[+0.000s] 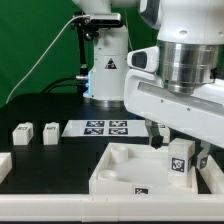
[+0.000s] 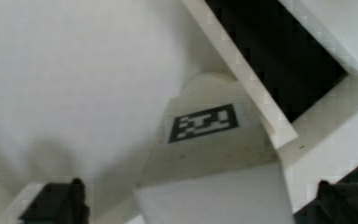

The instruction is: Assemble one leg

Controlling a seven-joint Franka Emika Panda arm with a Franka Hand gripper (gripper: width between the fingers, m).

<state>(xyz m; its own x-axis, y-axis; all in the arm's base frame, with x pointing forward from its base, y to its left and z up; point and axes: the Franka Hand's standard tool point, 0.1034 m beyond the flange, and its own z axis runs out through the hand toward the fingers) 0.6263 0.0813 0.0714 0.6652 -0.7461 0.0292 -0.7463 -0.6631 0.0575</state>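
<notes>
One leg (image 1: 181,158), a small white block with a black-and-white tag, stands upright at the near right corner of the large white tabletop (image 1: 120,172). My gripper (image 1: 182,150) straddles this leg from above. In the wrist view the leg (image 2: 204,125) sits between the two dark fingertips (image 2: 55,200). The jaws stand wide, with a visible gap beside the leg on at least one side. The tabletop's white surface (image 2: 69,80) fills much of the wrist view. Two more legs (image 1: 22,133) (image 1: 50,131) stand on the black table at the exterior view's left.
The marker board (image 1: 105,127) lies behind the tabletop. Another white part (image 1: 3,165) is cut off at the exterior view's left edge. The arm's base (image 1: 105,75) stands at the back, in front of a green backdrop.
</notes>
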